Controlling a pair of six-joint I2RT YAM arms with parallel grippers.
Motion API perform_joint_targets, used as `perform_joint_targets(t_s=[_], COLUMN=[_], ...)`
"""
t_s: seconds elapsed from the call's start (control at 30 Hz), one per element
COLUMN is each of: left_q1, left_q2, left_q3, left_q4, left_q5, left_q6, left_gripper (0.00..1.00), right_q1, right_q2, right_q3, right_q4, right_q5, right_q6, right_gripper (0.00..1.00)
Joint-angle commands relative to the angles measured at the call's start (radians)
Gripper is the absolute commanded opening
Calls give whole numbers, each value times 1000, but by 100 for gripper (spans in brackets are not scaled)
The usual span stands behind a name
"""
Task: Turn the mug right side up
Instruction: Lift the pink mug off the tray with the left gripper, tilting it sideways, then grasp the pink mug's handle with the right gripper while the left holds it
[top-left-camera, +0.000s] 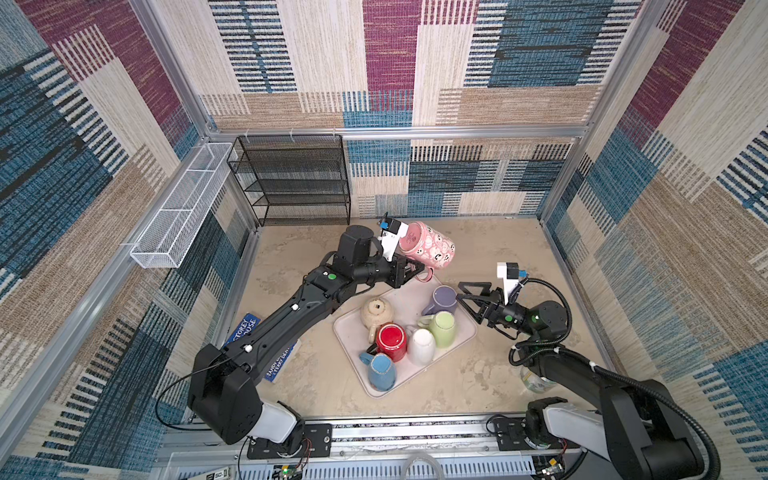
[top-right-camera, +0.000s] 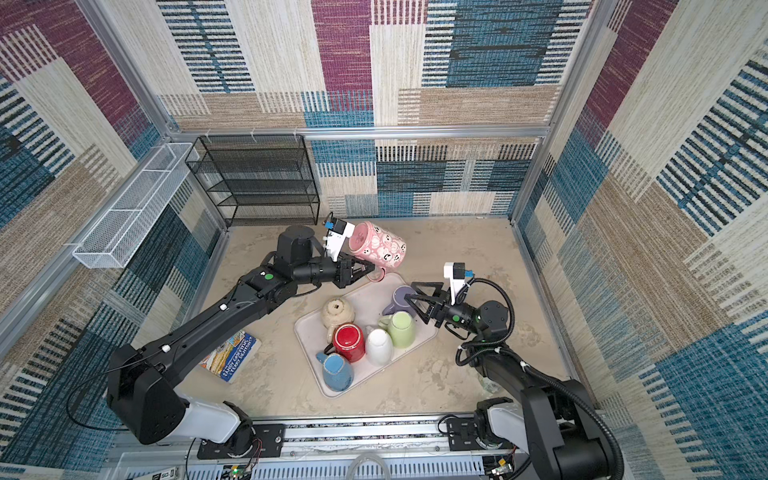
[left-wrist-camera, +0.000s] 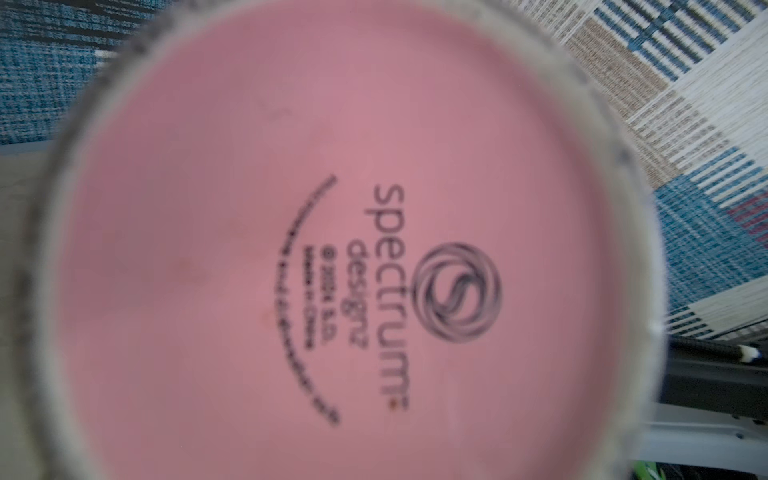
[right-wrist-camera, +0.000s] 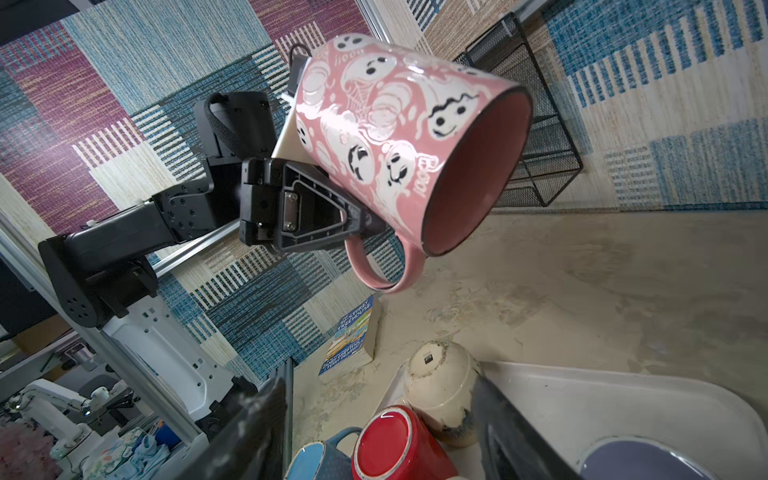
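My left wrist camera sees mostly the blurry bottom of the pink mug (left-wrist-camera: 324, 249). At 9 o'clock from the tray (top-left-camera: 405, 301), my left arm (top-left-camera: 291, 316) hides part of the book (top-left-camera: 245, 328).

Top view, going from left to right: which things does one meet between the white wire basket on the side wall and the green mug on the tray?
white wire basket → black mesh rack → red mug → white mug → green mug
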Motion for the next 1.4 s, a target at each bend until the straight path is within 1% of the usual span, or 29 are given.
perform_joint_targets(t_s=[0.0, 0.07, 0.3, 0.4, 0.53, 0.63, 1.0, 1.23, 1.27, 1.37], left_q1=[18, 24, 35, 40, 49, 51, 54, 55, 56, 56], left_q2=[8, 22, 49, 56, 60, 68, 97, 122, 127, 139], left_q3=[-15, -14, -10, -22, -37, -39, -61, -76, -79, -86], left_q4=[270, 306, 382, 422, 476, 498, 602, 674, 714, 747], left_q5=[119, 134, 170, 183, 193, 199, 213, 216, 215, 217], left_q6=[-99, -121, -153, -174, -205, -221, -284, -346, -355, -376], left_gripper=[0, 0, 0, 0, 0, 0, 0, 0, 0, 0], right_q1=[14, 22, 76, 77, 77, 77, 80, 81, 81, 82], right_q2=[56, 94, 210, 277, 395, 443, 447, 454, 455, 454], right_q3=[40, 63, 155, 182, 223, 253, 301, 331, 336, 352], right_q4=[150, 186, 227, 328, 529, 595, 603, 613, 612, 612], right_q5=[-58, -58, -52, -44, -31, -27, -17, 2, 4, 7], right_q6=[85, 112, 125, 194, 344, 389, 383, 375, 378, 379], right_gripper=[73, 73, 74, 74, 73, 72, 71, 66, 65, 63])
